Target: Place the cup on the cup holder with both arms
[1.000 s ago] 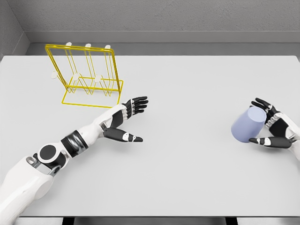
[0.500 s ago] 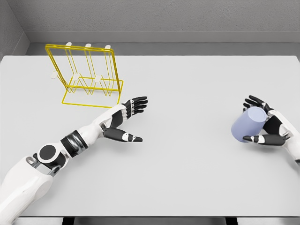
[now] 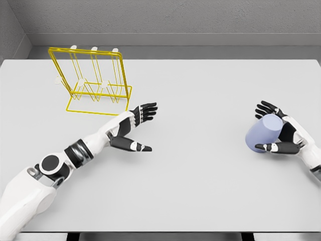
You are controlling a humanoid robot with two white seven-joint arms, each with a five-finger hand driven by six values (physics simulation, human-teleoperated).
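My right hand (image 3: pixel 279 133), fingers still open behind the cup (image 3: pixel 264 132), has nudged it slightly closer to the yellow cup holder (image 3: pixel 95 80), the cup still standing on the table. My left hand (image 3: pixel 131 130) waits spread, empty, just before the holder.

A grey table (image 3: pixel 200 191) fills the view, with a grey wall behind it; at the far left stands a yellow wire rack (image 3: pixel 93 80) with white-tipped pegs, upright on its rectangular base; the left arm comes in from the lower left, its hand (image 3: pixel 131 129) resting over the table just in front of the rack's near right corner, fingers spread, thumb pointing right, holding nothing; well apart, near the right edge, the open right hand (image 3: pixel 282 134) is around a pale blue cup (image 3: pixel 264 133), standing upside down on the table, fingers behind and above it, thumb in front.
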